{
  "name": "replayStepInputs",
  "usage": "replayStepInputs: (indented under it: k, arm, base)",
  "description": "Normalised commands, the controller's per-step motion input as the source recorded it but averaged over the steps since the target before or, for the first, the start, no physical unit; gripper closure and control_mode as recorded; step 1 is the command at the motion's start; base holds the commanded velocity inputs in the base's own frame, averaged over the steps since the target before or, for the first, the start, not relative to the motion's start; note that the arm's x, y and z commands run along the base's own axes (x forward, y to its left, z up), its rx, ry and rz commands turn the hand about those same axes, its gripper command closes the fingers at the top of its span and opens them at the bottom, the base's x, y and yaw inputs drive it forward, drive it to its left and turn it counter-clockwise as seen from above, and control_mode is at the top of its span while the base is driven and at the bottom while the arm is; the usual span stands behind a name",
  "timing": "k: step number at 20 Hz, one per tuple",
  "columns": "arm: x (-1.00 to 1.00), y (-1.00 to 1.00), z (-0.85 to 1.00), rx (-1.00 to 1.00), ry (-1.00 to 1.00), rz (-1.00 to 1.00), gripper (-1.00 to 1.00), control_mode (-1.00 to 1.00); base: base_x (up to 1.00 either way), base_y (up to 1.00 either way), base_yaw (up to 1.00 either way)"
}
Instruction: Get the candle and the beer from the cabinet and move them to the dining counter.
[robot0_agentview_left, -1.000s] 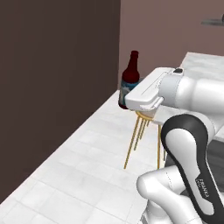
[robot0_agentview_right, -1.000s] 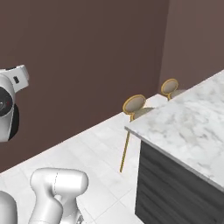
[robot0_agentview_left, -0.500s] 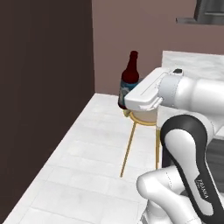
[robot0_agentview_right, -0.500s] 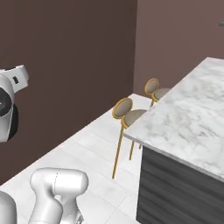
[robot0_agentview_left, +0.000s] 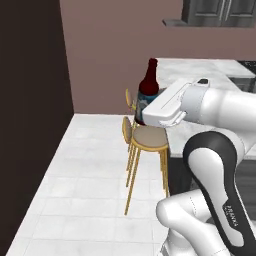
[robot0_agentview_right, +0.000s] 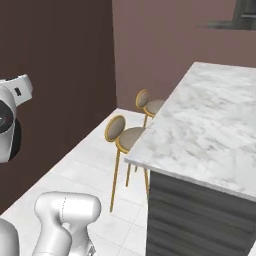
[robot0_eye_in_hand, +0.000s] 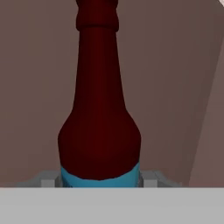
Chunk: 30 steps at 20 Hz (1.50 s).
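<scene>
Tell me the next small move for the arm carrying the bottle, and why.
Probably bring the beer over the dining counter before lowering it. The gripper holds the bottle upright in the air, above the open floor short of the counter, so it has no surface beneath it yet.

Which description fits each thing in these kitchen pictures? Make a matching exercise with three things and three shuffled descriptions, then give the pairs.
Things
1. dark red glass beer bottle
2. long white-grey marble dining counter
3. round yellow-legged stool

Descriptions
A. stands on the tiled floor beside the counter
B. held upright in the gripper
C. bare top over a dark base

Pairs: 1-B, 2-C, 3-A
</scene>
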Motion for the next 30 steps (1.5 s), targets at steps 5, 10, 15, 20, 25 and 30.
replayStepInputs:
  k: [5, 10, 15, 20, 25, 30]
  arm:
    - [0.0, 0.0, 0.0, 0.0, 0.0, 0.0, 1.0, 1.0]
    - [0.0, 0.0, 0.0, 0.0, 0.0, 0.0, 1.0, 1.0]
    - [0.0, 0.0, 0.0, 0.0, 0.0, 0.0, 1.0, 1.0]
    - [0.0, 0.0, 0.0, 0.0, 0.0, 0.0, 1.0, 1.0]
    - [0.0, 0.0, 0.0, 0.0, 0.0, 0.0, 1.0, 1.0]
    - [0.0, 0.0, 0.0, 0.0, 0.0, 0.0, 1.0, 1.0]
  base:
    - [0.51, 0.24, -0.4]
    - [0.46, 0.32, -0.42]
    - [0.44, 0.41, -0.43]
    - [0.45, 0.47, -0.42]
    - [0.49, 0.46, -0.41]
    - [0.49, 0.26, -0.37]
